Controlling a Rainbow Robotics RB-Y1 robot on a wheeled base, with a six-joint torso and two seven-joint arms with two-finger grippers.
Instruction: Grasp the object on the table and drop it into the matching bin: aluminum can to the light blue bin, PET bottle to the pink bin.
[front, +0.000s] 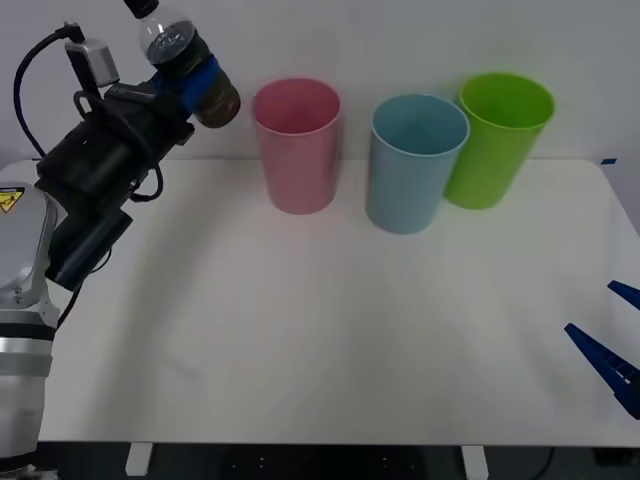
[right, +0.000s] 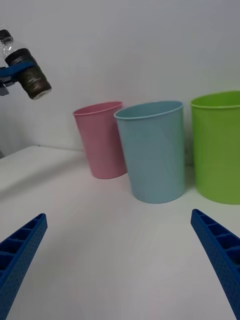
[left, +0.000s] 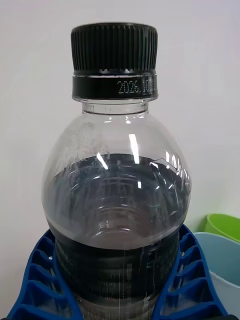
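Note:
My left gripper (front: 195, 82) is shut on the PET bottle (front: 180, 58), a small clear bottle with a black cap and dark contents, held high in the air to the left of the pink bin (front: 297, 145). The bottle (left: 117, 200) sits between the blue fingers (left: 37, 280) in the left wrist view, and in the right wrist view it (right: 27, 75) hangs above the table, left of the pink bin (right: 102, 140). The light blue bin (front: 415, 162) stands right of the pink one. My right gripper (front: 612, 340) hovers open well above the table's right edge.
A lime green bin (front: 495, 138) stands behind and right of the light blue bin (right: 155, 150). All three bins line the far side of the white table (front: 320, 330), whose near and middle area lies bare. A white wall is behind.

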